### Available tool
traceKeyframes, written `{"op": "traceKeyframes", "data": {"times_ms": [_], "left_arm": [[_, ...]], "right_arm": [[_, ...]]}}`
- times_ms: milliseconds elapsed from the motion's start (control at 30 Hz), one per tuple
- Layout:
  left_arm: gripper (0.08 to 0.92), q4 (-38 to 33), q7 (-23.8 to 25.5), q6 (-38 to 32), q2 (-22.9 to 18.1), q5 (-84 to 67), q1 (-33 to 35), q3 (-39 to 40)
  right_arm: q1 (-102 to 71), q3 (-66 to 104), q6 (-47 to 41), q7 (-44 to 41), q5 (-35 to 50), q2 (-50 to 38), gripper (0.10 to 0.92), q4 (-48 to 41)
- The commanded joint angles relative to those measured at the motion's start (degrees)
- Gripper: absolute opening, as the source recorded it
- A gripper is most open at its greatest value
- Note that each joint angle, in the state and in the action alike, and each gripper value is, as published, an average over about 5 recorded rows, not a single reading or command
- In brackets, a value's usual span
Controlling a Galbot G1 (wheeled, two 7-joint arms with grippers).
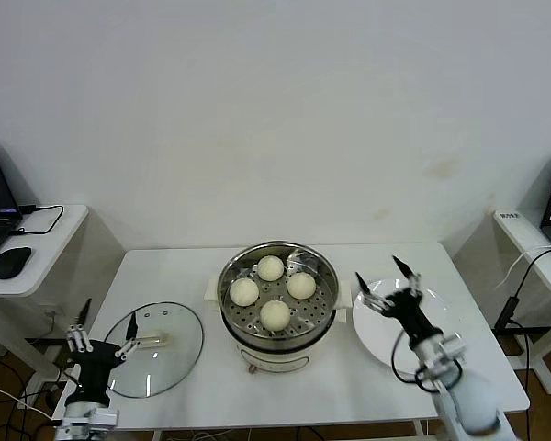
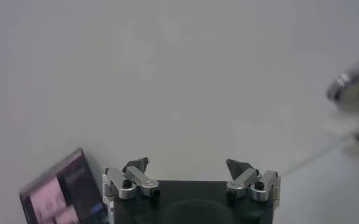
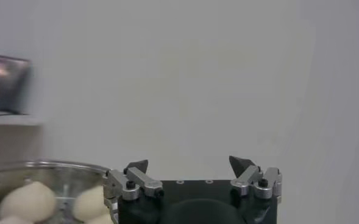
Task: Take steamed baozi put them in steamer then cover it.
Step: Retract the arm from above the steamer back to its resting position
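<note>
Glass lid (image 1: 156, 349), flat on desk (image 1: 349, 386) left of steamer (image 1: 277, 308) holding four buns (image 1: 275, 315): likely heavy, slippery, breakable, best taken by its cream handle (image 1: 152, 342); left gripper (image 1: 103, 333) beside it and right gripper (image 1: 386, 281) over plate (image 1: 372, 335), fingers spread, empty.

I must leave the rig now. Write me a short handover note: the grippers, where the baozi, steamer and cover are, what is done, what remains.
Left gripper: open, holds nothing, at the table's front left edge beside the cover.
Right gripper: open, holds nothing, over the white plate to the right of the steamer.
Steamer: middle of the table, uncovered.
Baozi: all four sit on the steamer's perforated tray, at the back, left, right and front.
Cover: lies flat on the table, left of the steamer.
Done: loading the baozi.
Left: pick up the cover and set it on the steamer.
</note>
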Motion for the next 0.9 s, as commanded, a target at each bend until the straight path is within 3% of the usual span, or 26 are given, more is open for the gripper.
{"op": "traceKeyframes", "data": {"times_ms": [33,333,900], "left_arm": [[0.823,6.98,2.52,-0.37,2.91,32.65,0.79,2.15],[0.823,8.91,2.66,2.35,1.4,42.22,1.79,2.68],[0.823,23.7,4.65,2.54,3.12,39.71,-14.77,7.59]], "right_arm": [[-15.58,16.45,5.02,4.3,-5.84,12.88,0.823,1.7],[-15.94,19.81,4.94,6.5,-5.79,13.75,0.823,1.21],[-17.13,20.23,4.67,5.7,-5.86,15.88,0.823,2.15]]}}
